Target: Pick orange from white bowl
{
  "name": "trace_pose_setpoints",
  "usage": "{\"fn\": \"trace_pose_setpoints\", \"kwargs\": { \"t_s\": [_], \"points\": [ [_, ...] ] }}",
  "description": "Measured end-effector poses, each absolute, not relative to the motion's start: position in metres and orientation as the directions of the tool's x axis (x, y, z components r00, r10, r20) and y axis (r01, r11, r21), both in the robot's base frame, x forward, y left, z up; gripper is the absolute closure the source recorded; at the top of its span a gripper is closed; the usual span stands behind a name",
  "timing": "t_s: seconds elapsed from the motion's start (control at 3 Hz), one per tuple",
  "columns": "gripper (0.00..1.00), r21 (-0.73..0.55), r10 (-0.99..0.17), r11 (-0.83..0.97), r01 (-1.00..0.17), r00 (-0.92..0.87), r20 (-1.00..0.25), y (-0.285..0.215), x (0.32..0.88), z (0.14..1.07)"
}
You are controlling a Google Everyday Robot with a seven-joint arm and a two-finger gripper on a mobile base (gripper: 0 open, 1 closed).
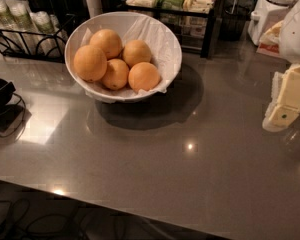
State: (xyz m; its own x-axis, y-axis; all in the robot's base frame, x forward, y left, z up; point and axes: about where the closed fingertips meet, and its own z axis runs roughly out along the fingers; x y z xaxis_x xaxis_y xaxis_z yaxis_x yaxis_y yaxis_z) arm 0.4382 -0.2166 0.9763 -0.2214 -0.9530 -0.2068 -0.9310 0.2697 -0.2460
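While my end effector [286,100] hangs over desk [165,179] at right edge, well apart from white bowl [171,41], cannot tell its grip state; orange [144,76] lies in bowl, touching other oranges [90,63].

Dim, warm light leaves pinpoint glare on the tabletop [140,174] and a dark shadow beside the white bowl [171,46], the gripper [284,111] pale at its right edge.
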Motion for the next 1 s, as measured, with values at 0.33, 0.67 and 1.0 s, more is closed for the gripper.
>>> {"fn": "trace_pose_setpoints", "kwargs": {
  "t_s": [0.33,0.67,1.0],
  "points": [
    [0.00,-0.246,-0.953,0.270,-0.931,-0.221,-0.207,-0.217,0.438,0.976],
    [0.00,-0.252,-0.947,0.280,-0.926,-0.225,-0.227,-0.210,0.447,0.973],
    [0.00,-0.249,-0.943,0.264,-0.932,-0.195,-0.270,-0.185,0.473,0.967]
  ]
}}
